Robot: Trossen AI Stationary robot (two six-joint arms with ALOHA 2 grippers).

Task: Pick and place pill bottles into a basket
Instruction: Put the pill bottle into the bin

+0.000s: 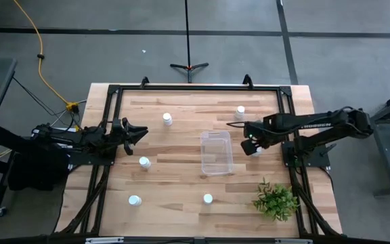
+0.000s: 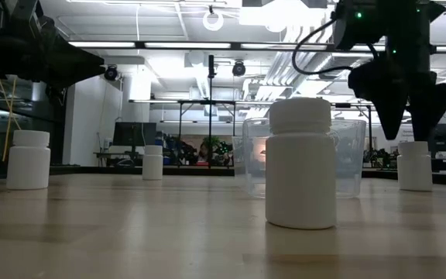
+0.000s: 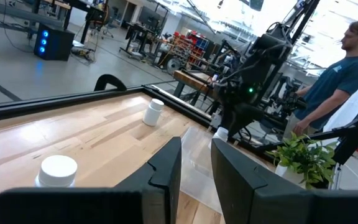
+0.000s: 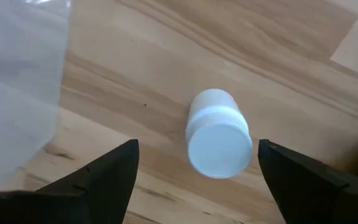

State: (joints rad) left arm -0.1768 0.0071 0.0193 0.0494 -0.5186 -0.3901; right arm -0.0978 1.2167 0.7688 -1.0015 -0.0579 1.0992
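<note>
Beside the basket (image 1: 217, 152), the right hand (image 4: 197, 171) hangs wide over a pill bottle (image 4: 218, 134); bare counter (image 1: 181, 183) surrounds them.

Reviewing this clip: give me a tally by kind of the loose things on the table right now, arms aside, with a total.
Pill bottles: 6, at and one under the right end effector at
Clear basket: 1, nothing inside it
Green plant: 1
Total: 8
</note>
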